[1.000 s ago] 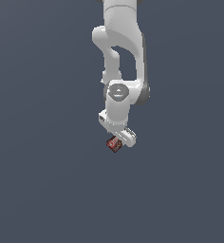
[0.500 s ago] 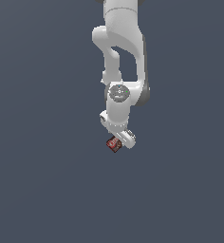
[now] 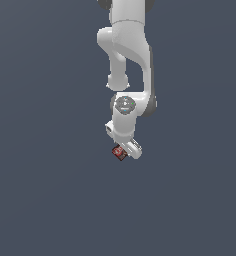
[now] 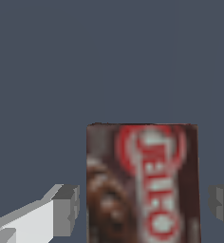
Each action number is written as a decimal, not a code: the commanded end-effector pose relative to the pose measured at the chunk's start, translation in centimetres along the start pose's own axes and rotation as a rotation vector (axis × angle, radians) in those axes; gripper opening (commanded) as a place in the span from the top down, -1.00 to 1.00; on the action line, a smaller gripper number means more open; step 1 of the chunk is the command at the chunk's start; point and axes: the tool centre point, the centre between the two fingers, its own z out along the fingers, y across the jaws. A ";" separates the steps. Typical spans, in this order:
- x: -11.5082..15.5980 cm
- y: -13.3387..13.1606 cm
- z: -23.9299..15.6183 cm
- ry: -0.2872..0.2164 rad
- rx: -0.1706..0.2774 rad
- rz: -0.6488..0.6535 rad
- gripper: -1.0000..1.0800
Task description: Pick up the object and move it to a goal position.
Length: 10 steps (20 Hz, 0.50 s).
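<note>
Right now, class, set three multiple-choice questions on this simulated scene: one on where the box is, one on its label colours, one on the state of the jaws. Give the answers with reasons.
1. Where is the box?
A. between the jaws
B. far off to one side of the arm
C. on top of the arm

2. What colours is its label?
A. blue and yellow
B. red and white
C. green and black

3. The jaws are:
A. clamped on the box
B. open, with a gap at each side of the box
C. out of sight

Answers:
1 A: the wrist view shows a jaw on either side of it.
2 B: it has a red ring with white letters.
3 B: grey background shows between each jaw and the box.
</note>
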 end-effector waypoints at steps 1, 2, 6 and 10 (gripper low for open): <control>0.0 0.0 1.2 0.000 0.000 0.001 -0.92; 0.0 0.0 1.5 0.000 0.000 0.002 -0.92; 0.0 0.0 2.1 0.000 0.000 0.002 -0.92; 0.0 -0.1 2.2 0.000 0.000 0.002 1.00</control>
